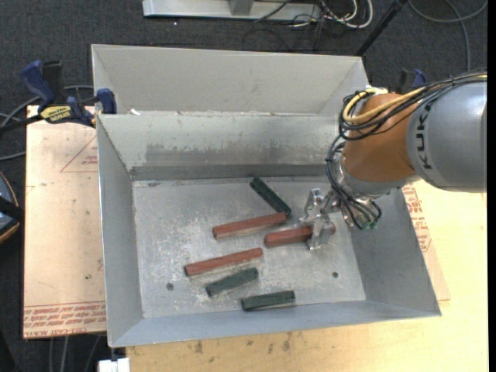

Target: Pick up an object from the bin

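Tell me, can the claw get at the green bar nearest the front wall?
Probably yes. The green bar lies flat, apart from the others, nothing on it. The claw hangs by a short red bar further back; only the front wall might crowd it.

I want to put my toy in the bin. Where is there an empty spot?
Bare floor between the left wall and the red bars; also right of the lowest green bar. Crowded in the middle, around the gripper.
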Robot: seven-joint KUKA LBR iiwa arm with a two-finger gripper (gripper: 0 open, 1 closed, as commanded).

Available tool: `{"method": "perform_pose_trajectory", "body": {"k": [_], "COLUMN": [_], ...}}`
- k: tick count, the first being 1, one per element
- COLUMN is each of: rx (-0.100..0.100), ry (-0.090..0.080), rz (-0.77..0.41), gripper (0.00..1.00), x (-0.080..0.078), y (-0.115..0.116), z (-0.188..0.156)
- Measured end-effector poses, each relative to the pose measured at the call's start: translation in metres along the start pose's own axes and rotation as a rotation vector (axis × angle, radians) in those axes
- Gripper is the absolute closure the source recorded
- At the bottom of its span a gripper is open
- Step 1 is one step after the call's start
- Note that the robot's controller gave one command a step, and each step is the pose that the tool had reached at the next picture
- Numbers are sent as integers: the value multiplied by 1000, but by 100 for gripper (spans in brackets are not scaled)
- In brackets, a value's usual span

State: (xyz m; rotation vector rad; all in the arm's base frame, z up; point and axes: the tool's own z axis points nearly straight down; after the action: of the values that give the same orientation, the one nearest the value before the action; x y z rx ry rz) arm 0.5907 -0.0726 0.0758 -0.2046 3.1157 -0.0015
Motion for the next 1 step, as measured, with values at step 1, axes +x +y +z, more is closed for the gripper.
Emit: {"method": "perform_pose_trajectory", "body": {"k": [1], "rx": [0], "ry": [0], "rz": [-1], "gripper": [100], "x": [0], "y": [0], "z": [0]}}
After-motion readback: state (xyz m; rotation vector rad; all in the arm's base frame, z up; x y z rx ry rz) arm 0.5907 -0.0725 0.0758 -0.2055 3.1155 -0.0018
